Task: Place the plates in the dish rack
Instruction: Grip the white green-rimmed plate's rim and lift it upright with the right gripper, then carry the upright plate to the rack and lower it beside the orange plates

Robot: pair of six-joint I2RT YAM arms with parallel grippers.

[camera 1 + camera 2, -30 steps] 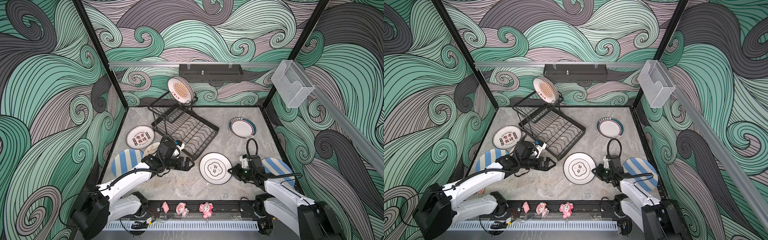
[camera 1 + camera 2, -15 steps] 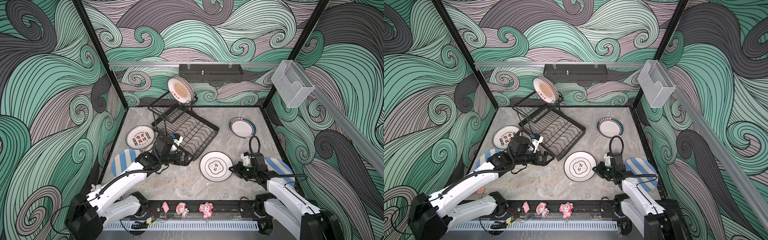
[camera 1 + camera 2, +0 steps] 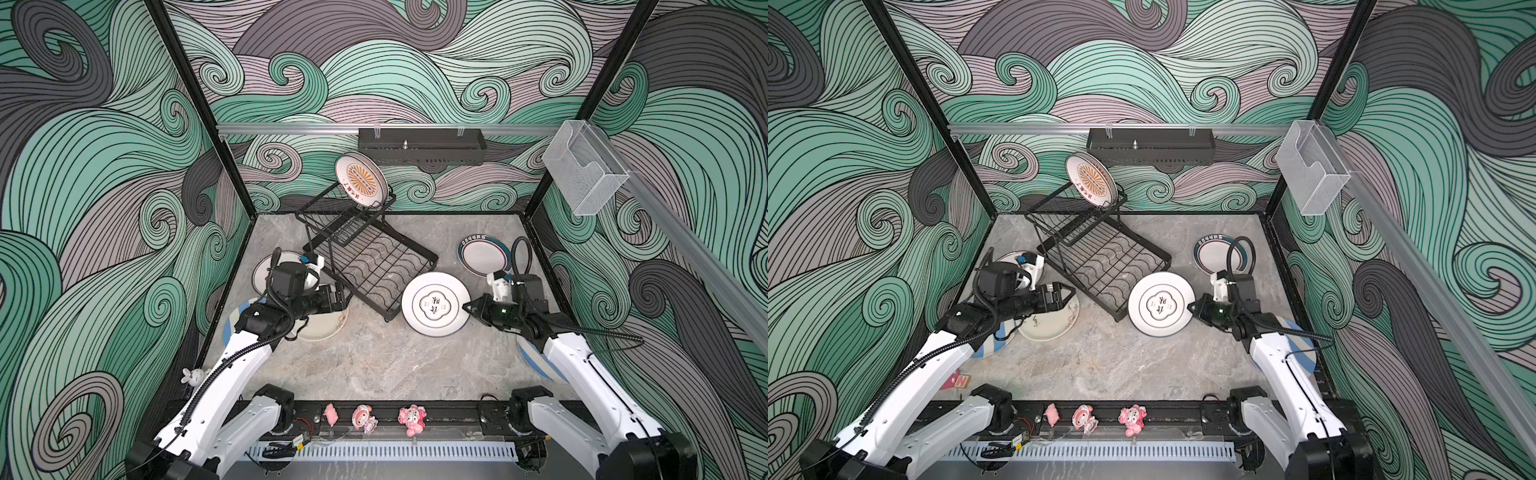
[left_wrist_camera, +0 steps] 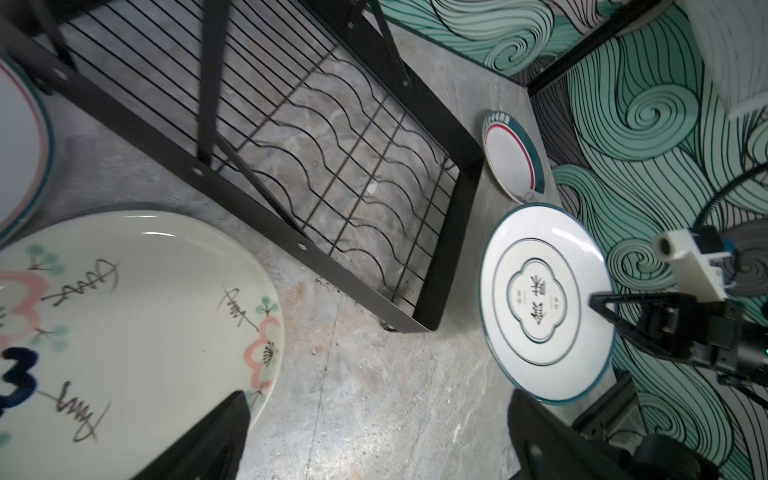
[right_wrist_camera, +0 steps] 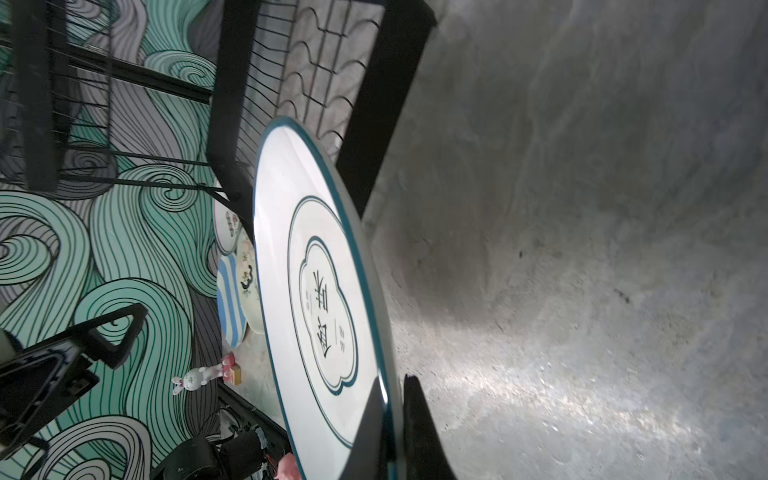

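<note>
Grey marble tabletop (image 3: 374, 365), wave-patterned walls (image 3: 415, 62): one white plate with black characters (image 3: 435, 304), glazed, stiff, likely slick and breakable, just beside the near corner of the dish rack (image 3: 413, 287), my right gripper (image 3: 466, 308) pinched tight on its thin rim, the only sensible hold.

Both top views are bright, evenly lit from overhead and sharp throughout, with only faint, soft-edged shadows on the marble floor (image 3: 374, 365). Left wrist view is dimmer and greyer; the near cream plate (image 4: 137, 316) is in soft focus, with a thin white glare streak by its rim. Right wrist view is dim: the white plate (image 5: 286, 266) throws a dark shadow on the floor, with a pale light patch beside it and a blurred foreground.
</note>
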